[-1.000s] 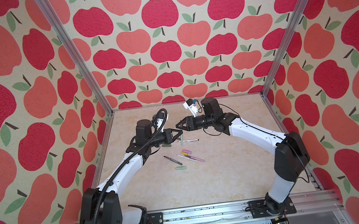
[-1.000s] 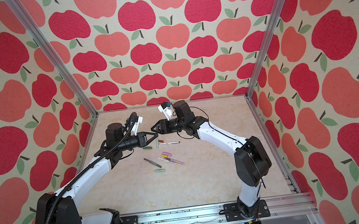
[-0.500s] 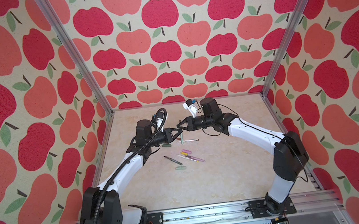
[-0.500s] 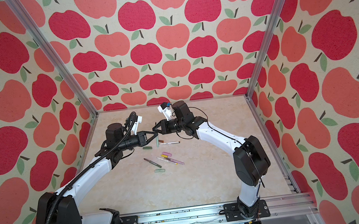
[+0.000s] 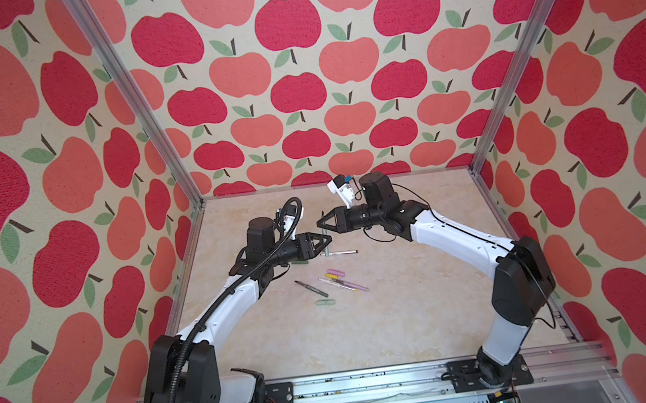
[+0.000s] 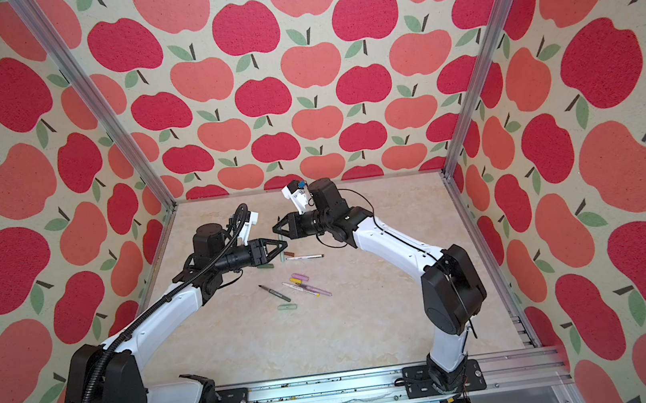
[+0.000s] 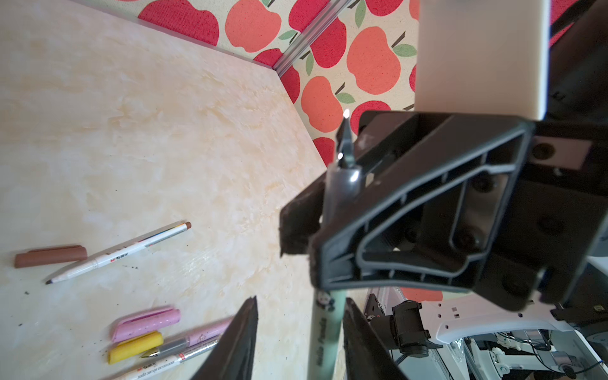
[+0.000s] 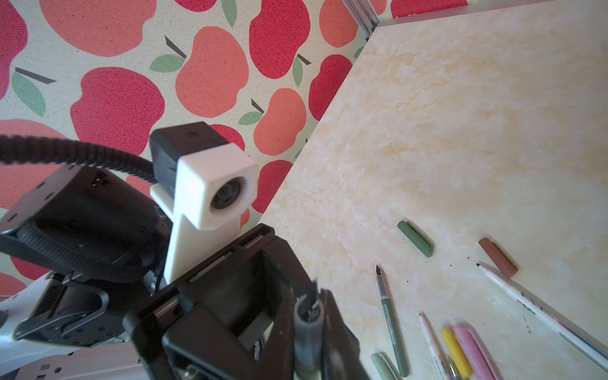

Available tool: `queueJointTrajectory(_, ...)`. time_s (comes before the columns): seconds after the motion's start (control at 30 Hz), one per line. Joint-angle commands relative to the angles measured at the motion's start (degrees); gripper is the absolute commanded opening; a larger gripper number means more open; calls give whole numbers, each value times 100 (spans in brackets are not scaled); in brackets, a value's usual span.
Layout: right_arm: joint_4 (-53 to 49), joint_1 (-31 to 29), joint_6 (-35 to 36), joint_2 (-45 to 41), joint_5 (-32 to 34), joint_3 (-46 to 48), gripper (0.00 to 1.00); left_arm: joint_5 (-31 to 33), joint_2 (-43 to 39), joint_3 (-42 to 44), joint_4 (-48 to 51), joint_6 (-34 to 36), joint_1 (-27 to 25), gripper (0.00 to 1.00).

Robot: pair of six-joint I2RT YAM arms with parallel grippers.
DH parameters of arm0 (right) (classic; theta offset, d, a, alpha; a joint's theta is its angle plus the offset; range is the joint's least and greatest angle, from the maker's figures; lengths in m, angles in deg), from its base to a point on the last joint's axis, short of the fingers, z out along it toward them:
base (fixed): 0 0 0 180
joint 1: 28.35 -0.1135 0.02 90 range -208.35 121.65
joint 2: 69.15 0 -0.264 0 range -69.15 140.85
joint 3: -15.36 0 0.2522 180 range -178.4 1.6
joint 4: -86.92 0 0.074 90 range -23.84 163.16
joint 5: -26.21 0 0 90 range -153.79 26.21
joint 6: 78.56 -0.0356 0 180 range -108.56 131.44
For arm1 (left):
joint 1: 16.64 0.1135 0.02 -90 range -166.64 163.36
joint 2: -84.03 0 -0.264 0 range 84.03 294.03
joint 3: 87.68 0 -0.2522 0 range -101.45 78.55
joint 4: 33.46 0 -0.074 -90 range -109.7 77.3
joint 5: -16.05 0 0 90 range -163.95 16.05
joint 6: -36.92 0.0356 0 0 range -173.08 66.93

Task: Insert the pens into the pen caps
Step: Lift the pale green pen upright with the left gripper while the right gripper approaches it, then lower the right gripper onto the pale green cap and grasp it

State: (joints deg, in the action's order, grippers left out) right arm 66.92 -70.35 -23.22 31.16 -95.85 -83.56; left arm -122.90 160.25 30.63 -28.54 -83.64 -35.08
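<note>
- Left tool [image 5: 329, 244], centre-left in both top views: jaws spread either side of the lower barrel, not clamping it.
- Sage green pen [image 7: 326, 332]: off the bench [image 5: 409, 305], long axis upright, dark tip uppermost.
- Right tool [image 5: 320, 224], just above and to the right: pinching the pen's grey section below the tip.
- Sage green cap [image 5: 325, 302]: flat on the bench, lower centre, below both tools. The free left arm is judged nearer.
- Writing: red "M&G" on the white-and-brown pen [image 7: 118, 256]. The held barrel carries a panda face and script that is unreadable.
</note>
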Motion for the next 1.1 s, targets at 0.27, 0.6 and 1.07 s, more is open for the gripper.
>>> queueJointTrajectory(0.27, -106, -60, 200, 6, -64, -73, 8, 19, -331, 191, 66, -6, -28, 33)
queueJointTrajectory(0.6, 63, -80, 152, -48, -143, 53, 8, -63, -141, 99, -145, -156, -28, 25)
queueJointTrajectory(1.07, 185, -107, 161, -12, -344, 105, 8, -41, -104, 55, -90, -141, -28, 9)
